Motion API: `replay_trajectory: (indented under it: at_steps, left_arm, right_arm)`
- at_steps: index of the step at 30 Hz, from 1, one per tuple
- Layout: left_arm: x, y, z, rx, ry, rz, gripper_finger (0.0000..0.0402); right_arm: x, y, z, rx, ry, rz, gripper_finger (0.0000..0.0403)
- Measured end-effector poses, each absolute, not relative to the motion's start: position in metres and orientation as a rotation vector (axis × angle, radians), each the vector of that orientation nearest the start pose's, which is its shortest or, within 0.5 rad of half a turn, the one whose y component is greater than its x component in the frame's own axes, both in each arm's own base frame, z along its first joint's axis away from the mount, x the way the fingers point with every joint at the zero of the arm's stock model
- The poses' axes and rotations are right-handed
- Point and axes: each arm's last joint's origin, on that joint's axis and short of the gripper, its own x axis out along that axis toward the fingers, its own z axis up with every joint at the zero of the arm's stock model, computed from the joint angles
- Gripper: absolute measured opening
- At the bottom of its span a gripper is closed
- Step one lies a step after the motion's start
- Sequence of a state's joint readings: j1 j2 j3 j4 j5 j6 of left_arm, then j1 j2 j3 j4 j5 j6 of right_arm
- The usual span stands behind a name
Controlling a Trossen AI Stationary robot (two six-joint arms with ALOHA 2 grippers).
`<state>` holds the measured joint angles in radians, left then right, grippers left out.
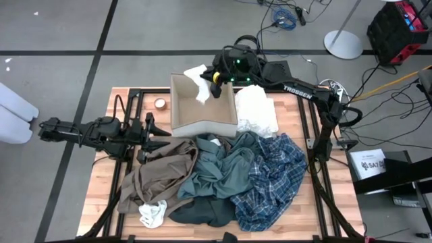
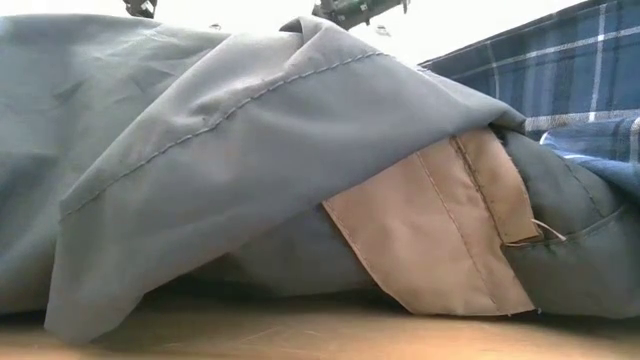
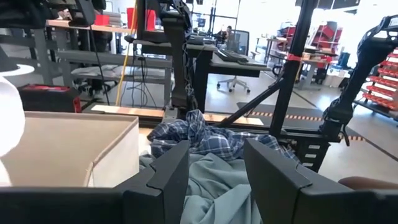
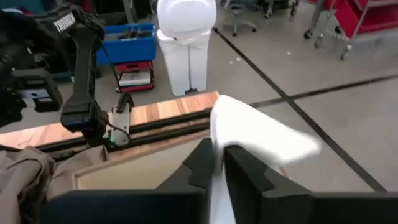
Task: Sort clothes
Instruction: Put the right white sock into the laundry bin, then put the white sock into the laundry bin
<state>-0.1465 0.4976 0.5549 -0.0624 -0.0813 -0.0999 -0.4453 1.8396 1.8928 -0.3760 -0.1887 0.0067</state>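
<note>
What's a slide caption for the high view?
Right gripper holds a white cloth over the beige box; left gripper waits open beside the clothes pile.

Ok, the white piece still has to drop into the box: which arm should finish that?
Right. The right gripper is shut on the cream-white piece and hangs over the beige box, so it probably only needs to release. The left gripper, open and empty, waits beside the tan-brown garment.

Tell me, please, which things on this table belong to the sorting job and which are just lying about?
Job:
white piece held by right gripper over the box
white pile
tan garment
teal shirt
plaid shirt
dark garment
small white piece
left gripper, open, waiting

Lying about:
tape roll
</note>
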Motion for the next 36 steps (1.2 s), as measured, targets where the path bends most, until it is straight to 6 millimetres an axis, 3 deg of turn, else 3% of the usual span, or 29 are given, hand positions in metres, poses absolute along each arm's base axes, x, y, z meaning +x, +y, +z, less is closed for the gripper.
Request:
replay_trajectory:
  at_steps: [9, 16, 26, 32, 36]
  left_arm:
    - [0.125, -0.016, 0.303, -0.099, 0.008, -0.065, 0.0162]
    - [0.125, -0.016, 0.303, -0.099, 0.008, -0.065, 0.0162]
    - [0.125, -0.020, 0.304, -0.178, 0.012, -0.161, 0.0162]
    - [0.139, -0.039, 0.299, -0.183, 0.073, -0.395, 0.0162]
    - [0.151, -0.055, 0.291, -0.333, 0.191, -0.514, 0.0162]
  right_arm:
    - [0.378, -0.180, 0.396, 0.147, 0.386, -0.268, 0.0138]
    - [0.376, -0.183, 0.395, 0.143, 0.400, -0.277, 0.0188]
    - [0.361, -0.162, 0.399, 0.195, 0.515, -0.167, 0.0203]
    - [0.348, -0.141, 0.410, 0.198, 0.562, -0.129, 0.0203]
    - [0.342, -0.124, 0.411, 0.181, 0.622, -0.089, 0.0203]
